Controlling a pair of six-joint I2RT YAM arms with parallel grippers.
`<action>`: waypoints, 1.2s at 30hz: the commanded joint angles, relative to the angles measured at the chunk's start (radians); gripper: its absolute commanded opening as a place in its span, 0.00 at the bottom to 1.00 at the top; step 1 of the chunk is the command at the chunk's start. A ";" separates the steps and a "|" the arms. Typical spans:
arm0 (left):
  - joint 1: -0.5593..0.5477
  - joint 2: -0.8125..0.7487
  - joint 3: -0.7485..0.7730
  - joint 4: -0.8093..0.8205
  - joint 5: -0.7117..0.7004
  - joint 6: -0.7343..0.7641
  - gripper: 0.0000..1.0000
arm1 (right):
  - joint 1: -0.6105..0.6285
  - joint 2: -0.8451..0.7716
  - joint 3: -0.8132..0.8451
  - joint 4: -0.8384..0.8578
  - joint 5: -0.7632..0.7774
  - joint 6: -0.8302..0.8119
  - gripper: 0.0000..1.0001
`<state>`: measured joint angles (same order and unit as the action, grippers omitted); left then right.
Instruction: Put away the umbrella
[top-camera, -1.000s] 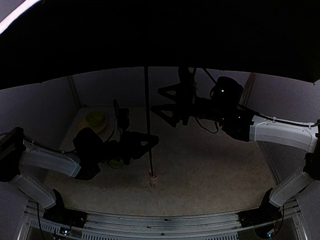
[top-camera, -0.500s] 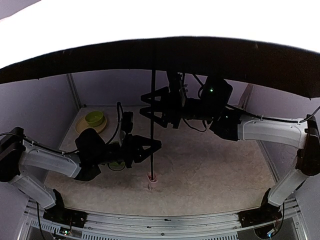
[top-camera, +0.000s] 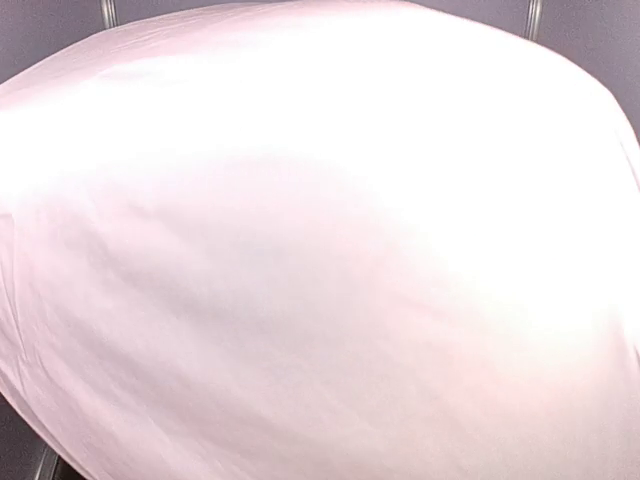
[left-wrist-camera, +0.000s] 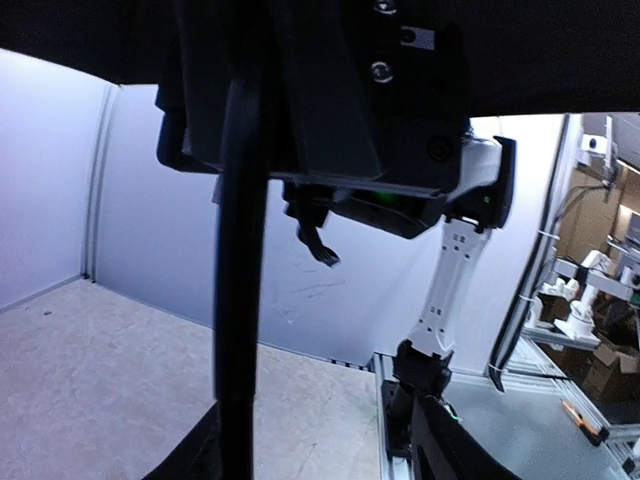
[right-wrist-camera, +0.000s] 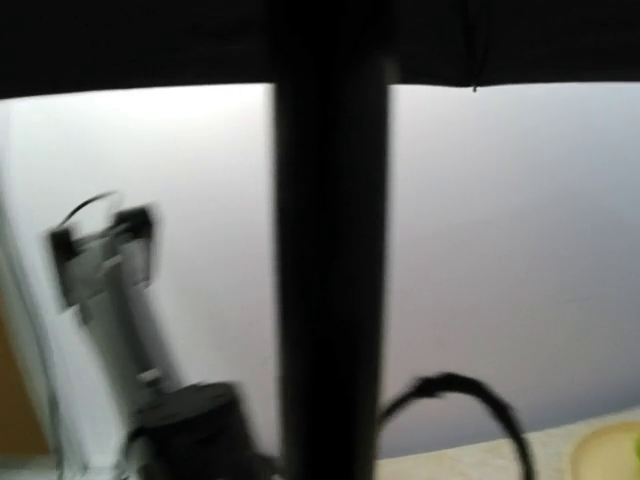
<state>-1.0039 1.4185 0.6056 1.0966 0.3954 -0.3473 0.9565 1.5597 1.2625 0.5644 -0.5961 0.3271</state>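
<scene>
Pink fabric of the umbrella (top-camera: 320, 240) now fills the whole overhead view. Half a second ago that camera still looked under the canopy's rim at both arms and the table; now the open canopy hides everything there, so it has swung or risen toward the lens. From both wrist cameras the black lining (left-wrist-camera: 560, 50) roofs the scene and the thin black shaft (left-wrist-camera: 240, 300) stands upright, very close to each lens.

The right gripper (left-wrist-camera: 300, 150) shows only as a dark block pressed around the upper shaft. Whether its jaws have clamped on it cannot be told; its own view is blurred and shows no fingers. The left gripper sits lower along the shaft, and its fingers are opening to let it go.

Beyond lie the table (left-wrist-camera: 100, 370) and part of a pale yellow plate with a sliver of green bowl (right-wrist-camera: 605, 450).

The canopy is still fully spread, so folding looks not yet begun.
</scene>
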 joint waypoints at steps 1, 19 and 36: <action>-0.028 -0.035 0.075 -0.171 -0.127 0.085 0.58 | -0.016 -0.031 0.010 0.013 0.292 0.095 0.00; -0.022 -0.016 0.030 -0.199 -0.179 -0.006 0.00 | -0.069 -0.039 -0.008 -0.041 0.332 0.227 0.11; -0.052 0.082 -0.001 -0.030 -0.192 -0.038 0.00 | -0.193 0.129 -0.006 0.557 0.333 0.393 0.74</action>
<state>-1.0359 1.4868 0.5953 0.9367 0.1848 -0.4187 0.7654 1.6588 1.2366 0.9516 -0.2905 0.6716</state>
